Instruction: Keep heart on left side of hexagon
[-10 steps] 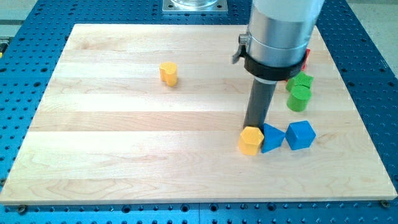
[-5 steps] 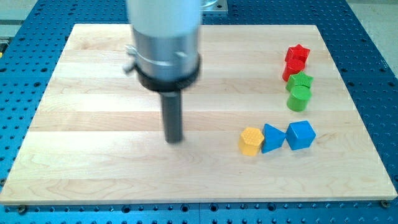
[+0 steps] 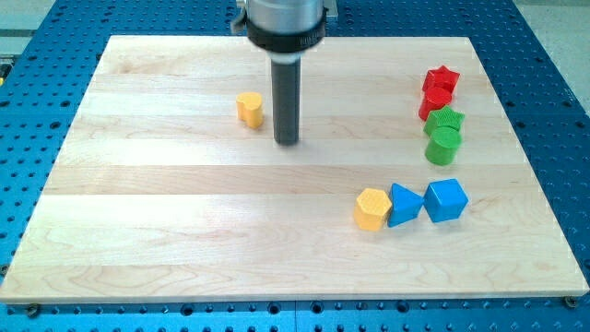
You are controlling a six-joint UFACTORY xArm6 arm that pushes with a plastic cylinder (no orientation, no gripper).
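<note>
A yellow heart block (image 3: 249,108) sits on the wooden board (image 3: 166,212) at the view's upper middle-left. A yellow hexagon block (image 3: 372,208) sits at the lower right, touching a blue triangle block (image 3: 403,204). My tip (image 3: 287,141) rests on the board just to the right of the heart, a small gap apart, and far up and to the left of the hexagon.
A blue cube-like block (image 3: 446,199) sits right of the blue triangle. A red star block (image 3: 441,81) over another red block (image 3: 431,102), a green star block (image 3: 447,121) and a green round block (image 3: 442,145) line the view's right.
My tip left the hexagon, swept left across the board, then moved up and right to stand beside the heart. No block has moved.
</note>
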